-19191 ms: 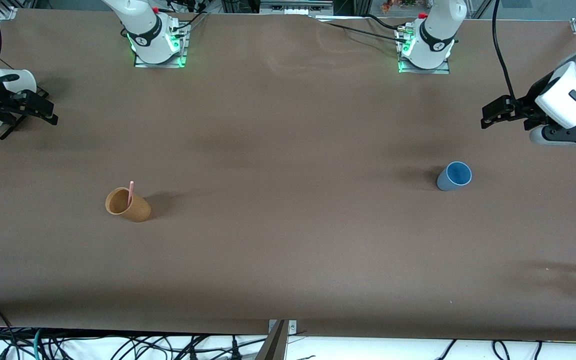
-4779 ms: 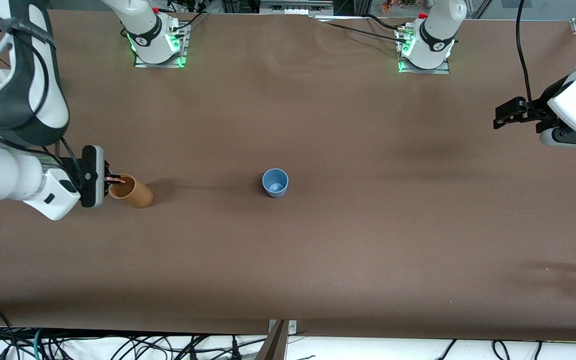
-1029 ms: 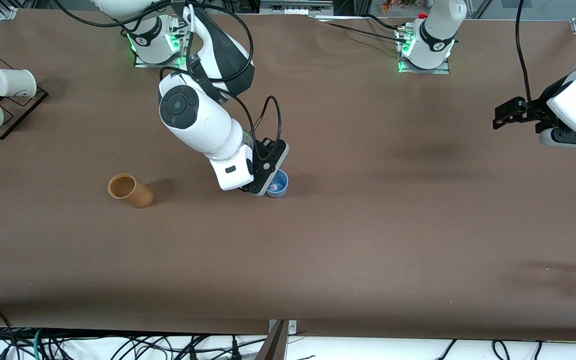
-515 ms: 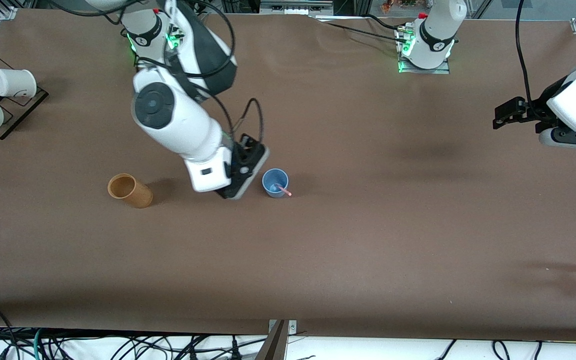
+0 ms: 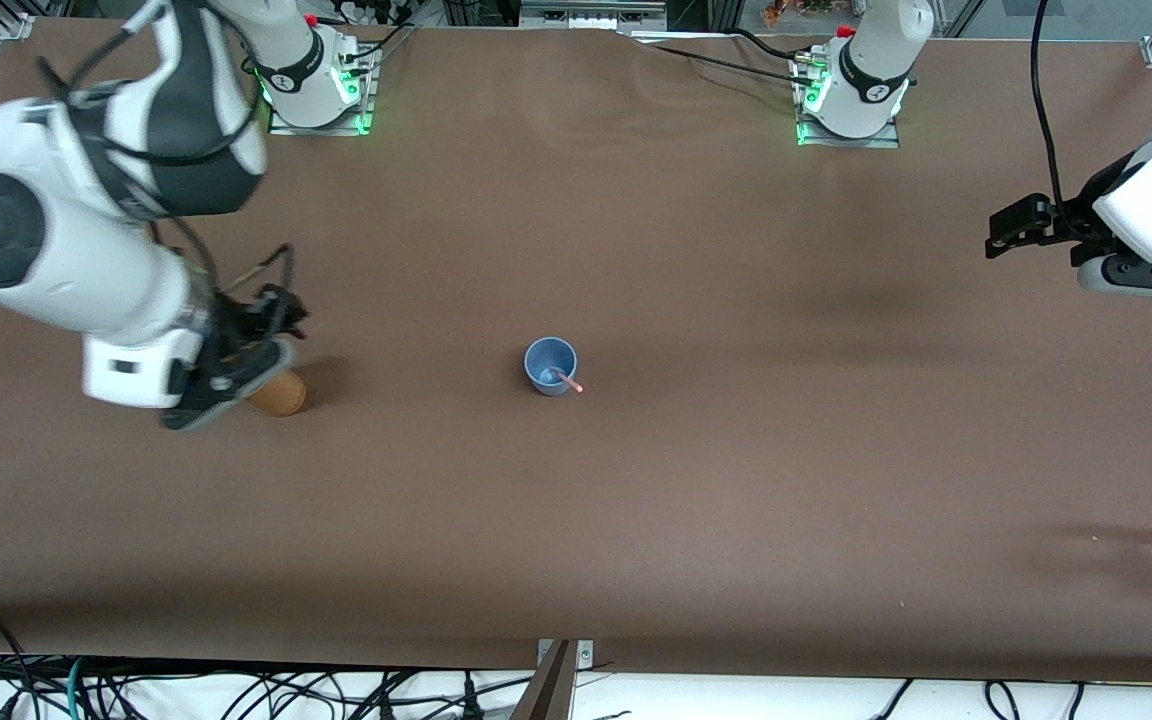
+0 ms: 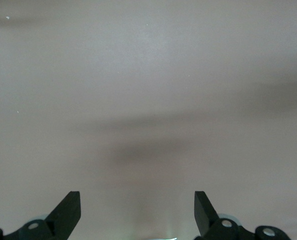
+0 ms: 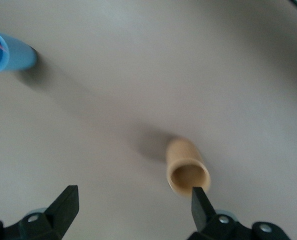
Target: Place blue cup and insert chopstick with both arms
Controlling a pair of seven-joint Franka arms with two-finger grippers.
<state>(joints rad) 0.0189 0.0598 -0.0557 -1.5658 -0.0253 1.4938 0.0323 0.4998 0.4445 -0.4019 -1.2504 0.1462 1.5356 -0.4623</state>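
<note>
Upright blue cup (image 5: 550,365) w/ pink chopstick (image 5: 565,380) leaning inside; right gripper (image 5: 236,365), left gripper (image 5: 998,232) both agape, empty.

- Blue cup (image 5: 550,365): 1
- Chopstick (image 5: 566,380): 1, pink
- Tan cup (image 5: 279,393): 1
- Arms: 2
- Claws: 2, right claw (image 5: 236,375), left claw (image 5: 998,235)
- Green-lit bases: 2

A tan cup (image 5: 279,392) stands upright on the brown table (image 5: 736,480).
</note>
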